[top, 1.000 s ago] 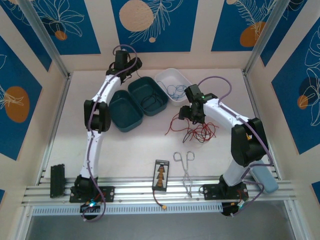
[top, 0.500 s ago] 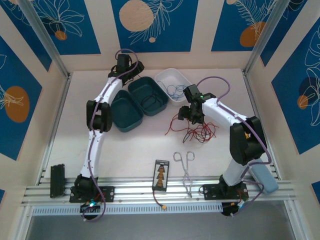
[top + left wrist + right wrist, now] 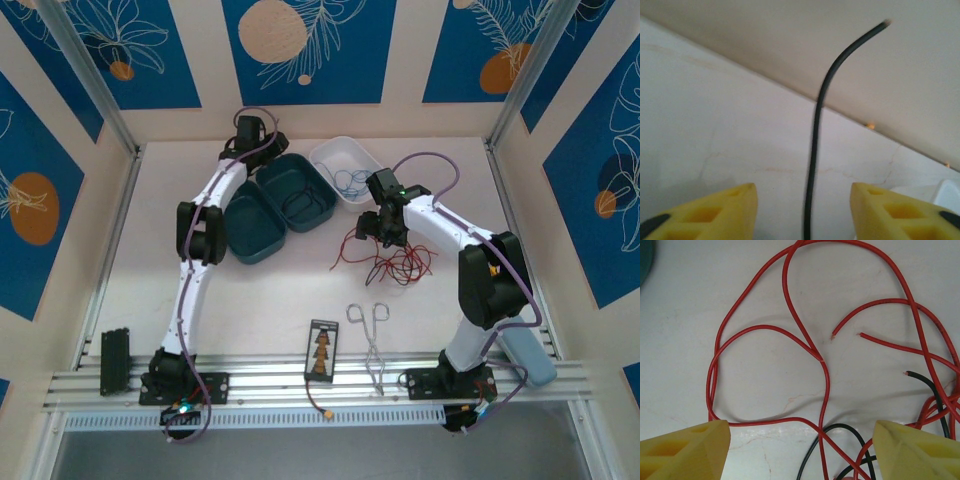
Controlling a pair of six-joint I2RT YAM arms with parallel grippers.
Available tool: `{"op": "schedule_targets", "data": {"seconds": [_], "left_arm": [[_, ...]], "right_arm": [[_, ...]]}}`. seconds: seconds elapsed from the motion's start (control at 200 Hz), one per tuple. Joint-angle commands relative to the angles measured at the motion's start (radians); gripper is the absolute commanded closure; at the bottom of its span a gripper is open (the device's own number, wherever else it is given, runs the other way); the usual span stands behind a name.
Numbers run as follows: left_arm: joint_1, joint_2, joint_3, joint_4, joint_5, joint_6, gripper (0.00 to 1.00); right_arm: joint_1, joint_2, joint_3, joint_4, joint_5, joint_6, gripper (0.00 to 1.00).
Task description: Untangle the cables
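Note:
A tangle of red and black cables [image 3: 395,262] lies on the table right of centre. My right gripper [image 3: 385,228] hovers over its left part, open. In the right wrist view the yellow fingers [image 3: 685,452] stand wide apart around red loops [image 3: 785,335] and a black cable [image 3: 840,427], touching neither. Blue cables [image 3: 350,180] lie in the white tray [image 3: 335,150], and a black cable [image 3: 300,205] lies in a teal tray. My left gripper [image 3: 262,140] is at the back of the table. A black cable [image 3: 816,130] rises between its separated fingers [image 3: 705,212], clear of both.
Two teal trays [image 3: 250,235] sit side by side at back centre, beside the white tray. Silver forceps [image 3: 372,335] and a black-and-orange card [image 3: 322,350] lie near the front rail. A black block [image 3: 115,358] is at front left. The back wall is close ahead of the left gripper.
The left wrist has shifted a little to the right along the back of the table. The right gripper has stayed over the tangle.

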Motion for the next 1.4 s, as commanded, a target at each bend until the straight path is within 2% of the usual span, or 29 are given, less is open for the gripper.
{"op": "schedule_targets", "data": {"seconds": [0.0, 0.22, 0.365, 0.565, 0.72, 1.13, 1.245, 1.391], "left_arm": [[0.009, 0.013, 0.029, 0.027, 0.025, -0.008, 0.62], [0.009, 0.001, 0.03, 0.05, 0.027, 0.004, 0.93], [0.009, -0.025, 0.025, 0.041, 0.02, 0.028, 1.0], [0.007, -0.092, -0.017, 0.073, 0.034, 0.057, 1.0], [-0.004, -0.202, -0.104, 0.094, 0.049, 0.113, 1.0], [-0.061, -0.584, -0.643, 0.182, 0.088, 0.176, 1.0], [-0.088, -0.661, -0.774, 0.204, 0.125, 0.182, 1.0], [-0.133, -0.721, -0.888, 0.165, 0.101, 0.211, 1.0]], "right_arm": [[0.006, 0.021, 0.024, -0.014, -0.008, 0.013, 0.25], [0.006, 0.028, 0.021, -0.012, -0.009, 0.013, 0.25], [0.006, 0.034, 0.02, -0.01, -0.012, 0.013, 0.25], [0.004, 0.035, 0.02, -0.003, -0.011, 0.007, 0.25], [0.001, 0.026, 0.027, -0.002, -0.004, 0.0, 0.25], [-0.008, -0.045, 0.008, 0.009, -0.003, -0.013, 0.26], [-0.009, -0.077, 0.008, 0.01, -0.001, -0.018, 0.26], [-0.016, -0.106, 0.018, 0.024, -0.036, -0.031, 0.3]]}}
